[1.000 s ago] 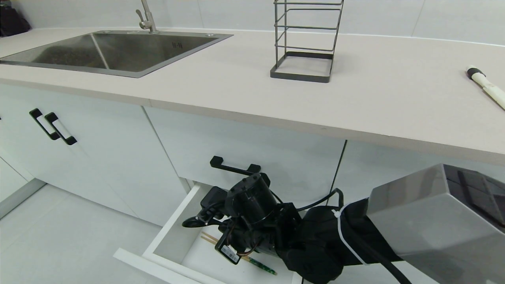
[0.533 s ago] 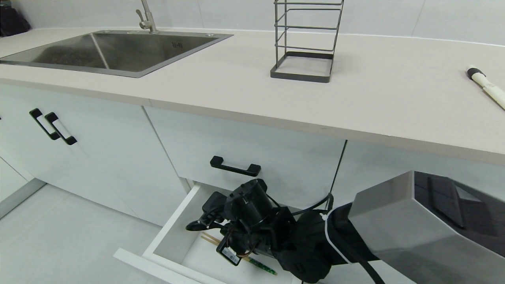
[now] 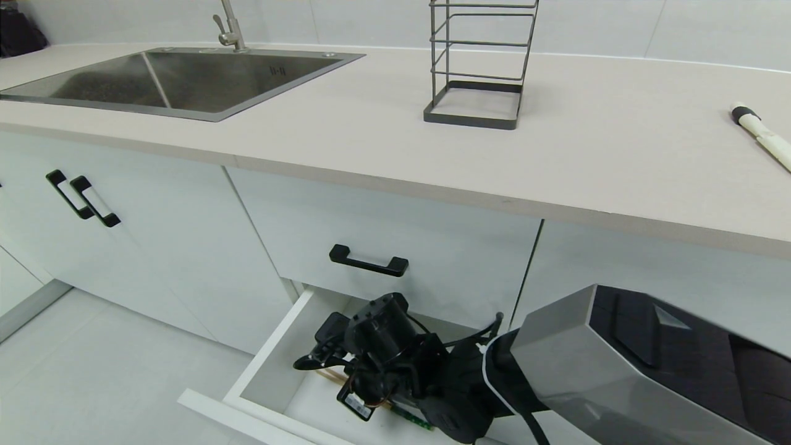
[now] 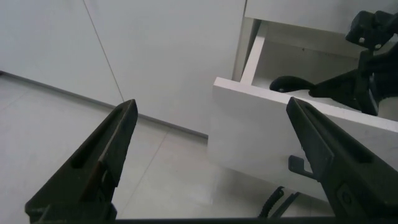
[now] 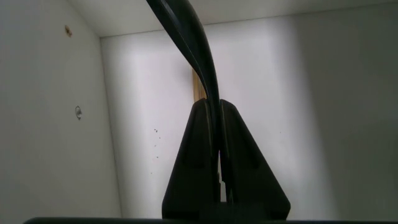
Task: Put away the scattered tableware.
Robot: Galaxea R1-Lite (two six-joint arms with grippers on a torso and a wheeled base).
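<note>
Clearly we are in the placing step. Our right gripper, low in the middle of the head view, is clamped on the handle of a black spoon. Both sit inside the open drawer at the bottom of the frame, with the spoon's bowl hanging just above the drawer floor near its left wall. In the right wrist view the 2 fingers press together on the thin handle, with the white drawer floor beyond. A pair of wooden chopsticks lies on that floor right under the gripper; whether the spoon touches them we cannot tell. Our left gripper hangs outside the drawer, facing its front, jaws wide apart and holding nothing.

We judge the next move to be a short lowering until the spoon rests flat, then parting the fingers and lifting the arm out without catching the closed upper drawer. After that, 1 piece looks left to collect: a pale-handled utensil at the right edge of the counter, well apart from the wire rack and the sink.
</note>
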